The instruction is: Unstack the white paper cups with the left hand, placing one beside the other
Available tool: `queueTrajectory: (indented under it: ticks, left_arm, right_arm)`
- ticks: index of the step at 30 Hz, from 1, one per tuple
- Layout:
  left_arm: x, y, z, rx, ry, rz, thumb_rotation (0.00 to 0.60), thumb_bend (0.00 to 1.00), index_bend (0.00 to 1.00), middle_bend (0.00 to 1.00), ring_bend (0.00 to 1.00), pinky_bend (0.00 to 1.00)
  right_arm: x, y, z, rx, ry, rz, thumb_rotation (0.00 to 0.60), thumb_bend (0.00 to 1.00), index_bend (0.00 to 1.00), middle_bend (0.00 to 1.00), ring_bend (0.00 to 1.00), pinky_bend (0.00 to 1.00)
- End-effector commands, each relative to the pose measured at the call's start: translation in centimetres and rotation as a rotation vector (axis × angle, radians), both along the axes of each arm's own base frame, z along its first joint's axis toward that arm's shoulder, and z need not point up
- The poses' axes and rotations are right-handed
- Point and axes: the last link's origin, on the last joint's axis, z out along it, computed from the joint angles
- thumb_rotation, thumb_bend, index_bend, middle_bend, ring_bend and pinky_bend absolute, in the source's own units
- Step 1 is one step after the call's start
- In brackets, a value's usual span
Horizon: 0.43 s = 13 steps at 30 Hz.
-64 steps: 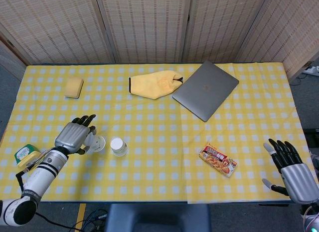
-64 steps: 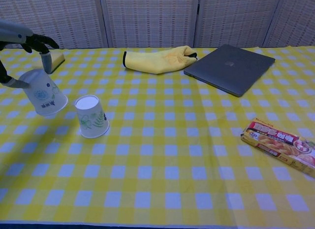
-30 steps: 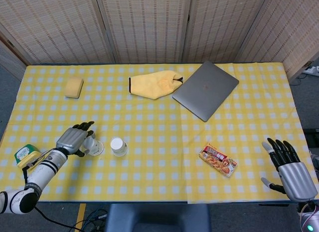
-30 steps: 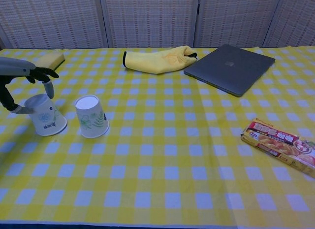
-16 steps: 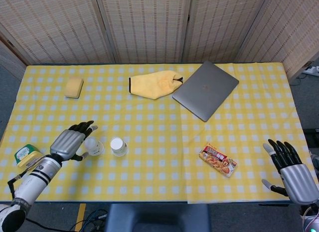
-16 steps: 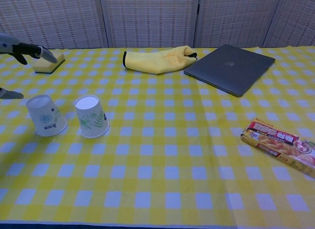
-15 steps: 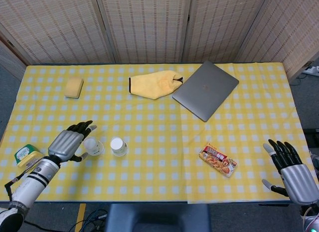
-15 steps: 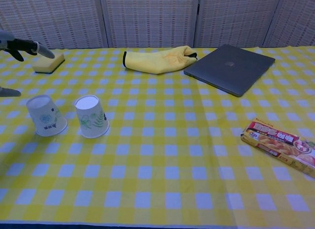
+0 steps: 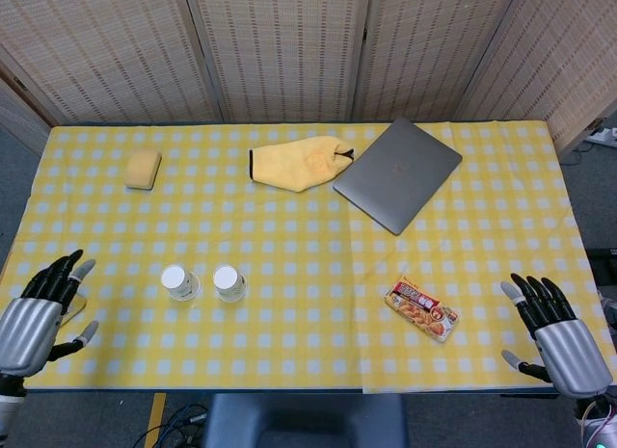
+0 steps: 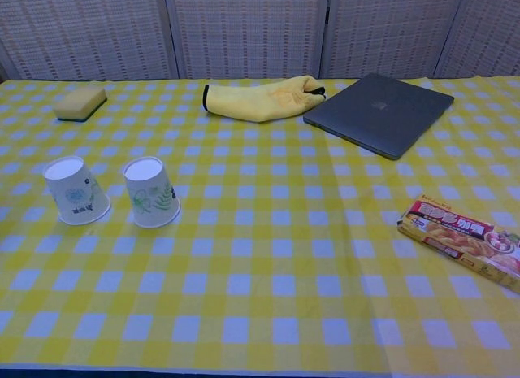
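At the near left corner of the counter (image 9: 308,342), which is covered in a yellow-and-white checked cloth, the left hand (image 9: 34,316) hangs with fingers spread and holds nothing; the right hand (image 9: 557,335) at the near right corner is likewise released and empty. Neither shows in the chest view.

The two white paper cups stand upside down, side by side, apart from each other: the left white paper cup with a blue print (image 10: 75,189) sits at 9 o'clock of the right white paper cup with a green leaf print (image 10: 152,191) (both well clear of the left hand). Toward 3 o'clock from them lies a flat red-and-yellow snack box (image 10: 460,239) near the right edge.

Farther back, a closed grey laptop (image 10: 379,111) lies at an angle, with a crumpled yellow cloth (image 10: 262,96) just beside it at its 9 o'clock. A yellow rectangular sponge (image 10: 80,100) rests at the far left.
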Motion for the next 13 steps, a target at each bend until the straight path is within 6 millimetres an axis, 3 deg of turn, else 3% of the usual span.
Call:
queueTrajectory:
  ticks: [1, 8, 13]
  left_arm:
    - [-4.4, -3.2, -0.6, 0.097, -0.042, 0.063, 0.6, 0.32, 0.0, 0.0, 0.0, 0.16]
    - [-7.5, -4.1, -2.6, 0.128, -0.066, 0.078, 0.6, 0.32, 0.0, 0.0, 0.0, 0.16]
    - [-7.1, -4.0, -2.5, 0.123, -0.063, 0.052, 0.6, 0.32, 0.0, 0.0, 0.0, 0.16]
  right_arm:
    - [0.1, 0.1, -0.5, 0.006, 0.009, 0.002, 0.6, 0.12, 0.0, 0.0, 0.0, 0.0]
    - [0.2, -0.1, -1.0, 0.003, 0.027, -0.011, 0.6, 0.12, 0.0, 0.0, 0.0, 0.0]
    - [0.3, -0.1, -1.1, -0.002, 0.029, -0.011, 0.6, 0.12, 0.0, 0.0, 0.0, 0.0]
